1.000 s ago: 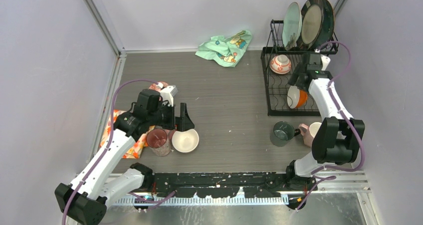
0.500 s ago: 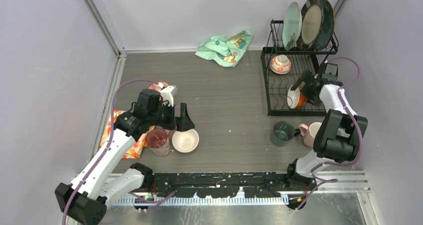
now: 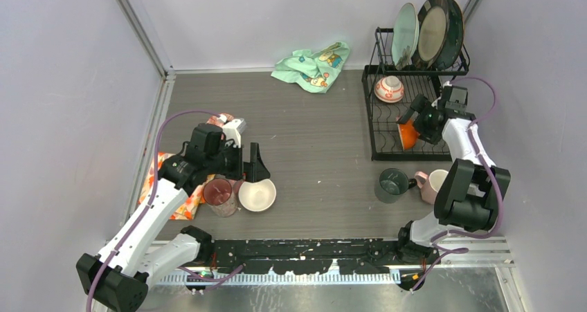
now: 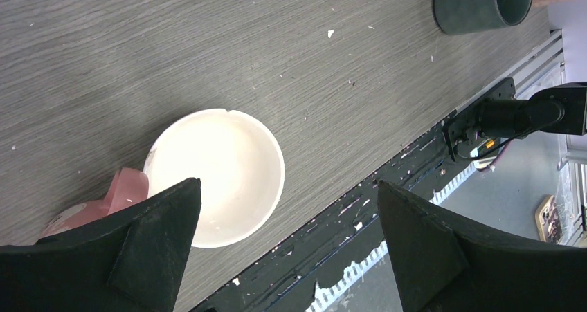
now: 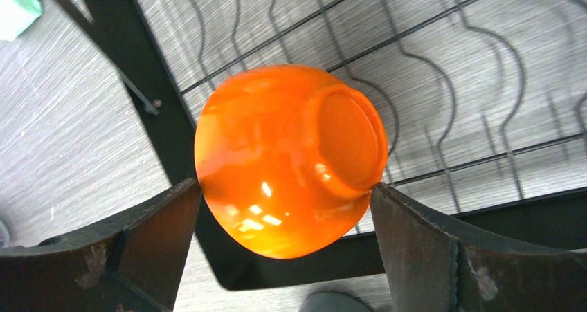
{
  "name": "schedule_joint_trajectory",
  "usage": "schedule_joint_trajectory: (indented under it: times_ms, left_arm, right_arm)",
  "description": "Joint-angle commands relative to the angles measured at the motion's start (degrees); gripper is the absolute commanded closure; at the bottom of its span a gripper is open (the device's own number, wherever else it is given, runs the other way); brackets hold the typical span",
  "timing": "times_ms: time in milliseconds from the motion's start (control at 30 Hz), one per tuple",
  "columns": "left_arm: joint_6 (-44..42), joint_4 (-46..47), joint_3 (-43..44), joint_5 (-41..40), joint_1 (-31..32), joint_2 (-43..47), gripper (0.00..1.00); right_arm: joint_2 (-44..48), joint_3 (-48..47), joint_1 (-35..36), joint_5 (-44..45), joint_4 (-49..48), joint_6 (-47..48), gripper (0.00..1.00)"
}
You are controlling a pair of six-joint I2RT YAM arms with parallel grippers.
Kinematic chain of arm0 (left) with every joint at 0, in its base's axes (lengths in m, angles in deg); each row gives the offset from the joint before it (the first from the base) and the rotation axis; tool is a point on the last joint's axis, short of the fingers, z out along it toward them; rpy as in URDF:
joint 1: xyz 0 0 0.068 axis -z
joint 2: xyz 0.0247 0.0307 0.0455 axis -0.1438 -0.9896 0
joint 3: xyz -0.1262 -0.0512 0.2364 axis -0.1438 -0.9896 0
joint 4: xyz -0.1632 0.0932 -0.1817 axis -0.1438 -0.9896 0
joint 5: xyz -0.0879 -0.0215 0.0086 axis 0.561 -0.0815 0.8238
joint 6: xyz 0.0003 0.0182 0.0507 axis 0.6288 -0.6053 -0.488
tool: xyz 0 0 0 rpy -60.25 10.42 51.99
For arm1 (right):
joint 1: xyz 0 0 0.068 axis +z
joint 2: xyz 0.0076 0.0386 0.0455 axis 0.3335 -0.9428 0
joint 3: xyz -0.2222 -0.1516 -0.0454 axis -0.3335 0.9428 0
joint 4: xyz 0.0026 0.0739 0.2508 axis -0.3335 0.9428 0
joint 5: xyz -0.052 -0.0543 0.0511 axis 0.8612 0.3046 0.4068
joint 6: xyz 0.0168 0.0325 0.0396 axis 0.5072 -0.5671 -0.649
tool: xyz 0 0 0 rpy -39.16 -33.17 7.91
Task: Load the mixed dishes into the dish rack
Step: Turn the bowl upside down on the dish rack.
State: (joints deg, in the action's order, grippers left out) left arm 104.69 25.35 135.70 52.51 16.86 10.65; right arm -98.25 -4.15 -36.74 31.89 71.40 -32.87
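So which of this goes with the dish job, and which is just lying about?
Job: rack, three plates, patterned bowl, orange bowl in right gripper, white bowl, green cup, pink cup, reddish cup.
Lying about: mint cloth, orange cloth.

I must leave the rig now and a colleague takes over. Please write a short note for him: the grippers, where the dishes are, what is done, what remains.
Left gripper: open, above the white bowl on the table.
Right gripper: shut on the orange bowl, base toward its camera, over the lower basket of the dish rack; not released.
Done: three plates stand in the upper shelf; the patterned bowl lies in the basket.
Left: set the orange bowl down, then load the white bowl, the reddish cup beside it, and the dark green cup and pink cup on the table in front of the rack.
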Motion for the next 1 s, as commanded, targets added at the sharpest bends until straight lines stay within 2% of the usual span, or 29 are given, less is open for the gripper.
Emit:
schedule_joint_trajectory:
  times_ms: [0, 233, 333, 600, 767, 967]
  left_arm:
    - [-0.66, 0.91, 0.44, 0.96, 0.28, 0.17, 0.0]
    - [-0.71, 0.68, 0.44, 0.65, 0.28, 0.43, 0.0]
    - [-0.66, 0.74, 0.44, 0.65, 0.28, 0.43, 0.0]
    - [-0.66, 0.8, 0.39, 0.65, 0.28, 0.35, 0.0]
    - [-0.83, 0.56, 0.46, 0.02, 0.28, 0.63, 0.0]
    - [-0.93, 0.37, 0.27, -1.32, 0.27, 1.64, 0.0]
  right_arm:
    - [2.06, -2.69, 4.23, -5.78, -0.98, -0.05, 0.04]
    - [0.62, -4.89, 10.41, 1.96, 1.85, -0.75, 0.04]
    - [-0.87, -6.35, 11.86, 5.9, 4.66, -1.19, 0.07]
    - [1.2, -4.36, 13.45, 10.22, 6.13, -5.19, 0.27]
    - [2.12, -2.9, 13.48, 10.92, 6.4, -7.21, 0.45]
    - [1.21, -2.26, 13.48, 15.47, 7.02, -7.55, 0.52]
